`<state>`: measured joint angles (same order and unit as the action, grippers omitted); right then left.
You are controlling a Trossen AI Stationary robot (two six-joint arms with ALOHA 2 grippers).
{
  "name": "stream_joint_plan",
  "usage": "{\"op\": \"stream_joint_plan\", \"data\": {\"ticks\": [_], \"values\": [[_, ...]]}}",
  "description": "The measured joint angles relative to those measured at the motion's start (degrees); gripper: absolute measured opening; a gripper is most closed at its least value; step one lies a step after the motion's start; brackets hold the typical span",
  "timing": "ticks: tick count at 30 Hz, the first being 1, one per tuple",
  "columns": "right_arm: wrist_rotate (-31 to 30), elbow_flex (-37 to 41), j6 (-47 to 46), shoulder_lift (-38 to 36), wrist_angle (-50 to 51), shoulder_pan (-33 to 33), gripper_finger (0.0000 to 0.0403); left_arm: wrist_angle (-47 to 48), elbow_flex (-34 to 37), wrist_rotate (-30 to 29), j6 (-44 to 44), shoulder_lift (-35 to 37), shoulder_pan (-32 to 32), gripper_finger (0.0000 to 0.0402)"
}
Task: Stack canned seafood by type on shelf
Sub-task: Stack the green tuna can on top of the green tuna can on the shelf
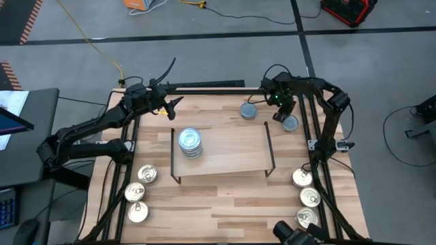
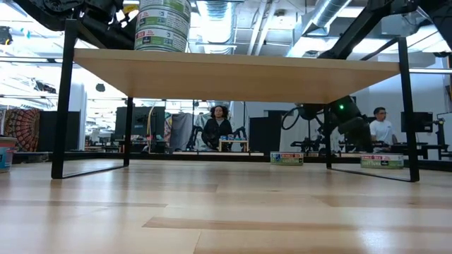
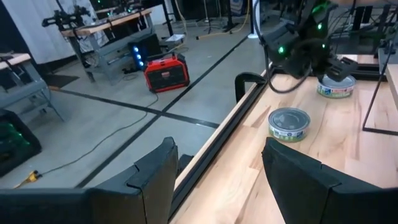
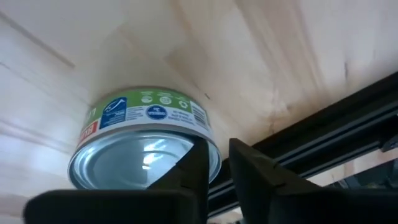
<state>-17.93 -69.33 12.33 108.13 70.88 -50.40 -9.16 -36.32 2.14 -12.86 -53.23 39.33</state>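
A low shelf (image 1: 225,146) with a light wooden top and thin black wire legs stands in the middle of the table (image 1: 225,211), and a stack of blue-grey tins (image 1: 190,142) sits on its left part; from the low view the same stack (image 2: 163,25) rises above the shelf board (image 2: 240,74). Behind the shelf, near the far edge of the table, lie two more blue-grey tins: one loose tin (image 1: 248,111) just behind the shelf's right half, and a second tin (image 1: 290,123) further right, near the black frame. The right pincer (image 1: 281,114) hangs between these two, just beside the second tin; in the right wrist view its two dark fingers (image 4: 193,171) stand close together with only a narrow gap, right against the rim of that tin (image 4: 146,146), which rests on the wood, and nothing sits between them. The left pincer (image 1: 170,107) hovers over the far left corner of the table, behind the shelf, with its fingers (image 3: 155,174) about half open and empty; past them the left wrist view shows the loose tin (image 3: 290,124) and, beyond it, the other arm above the second tin (image 3: 336,86). Three shiny silver-gold tins (image 1: 137,192) lie in a row along the table's near left side, and three more (image 1: 306,197) along its near right side. People sit in the room beyond the table.
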Motion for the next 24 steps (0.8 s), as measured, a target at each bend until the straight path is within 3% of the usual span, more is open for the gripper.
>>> {"op": "stream_joint_plan", "data": {"ticks": [11,19,24], "values": [[0.2,-1.7,-2.1,4.0,-1.8,-2.1,0.0013,-1.1,0.0,0.0,0.0,0.0,0.0,0.0223],[2.7,-2.2,-1.3,4.3,-4.6,-3.1,0.0035,-1.0,0.0,-0.3,0.0,0.0,0.0,0.0223],[2.4,-2.3,-0.6,4.2,-6.1,-3.1,0.0027,-1.0,0.0,-0.9,0.0,0.0,0.0,0.0223]]}}
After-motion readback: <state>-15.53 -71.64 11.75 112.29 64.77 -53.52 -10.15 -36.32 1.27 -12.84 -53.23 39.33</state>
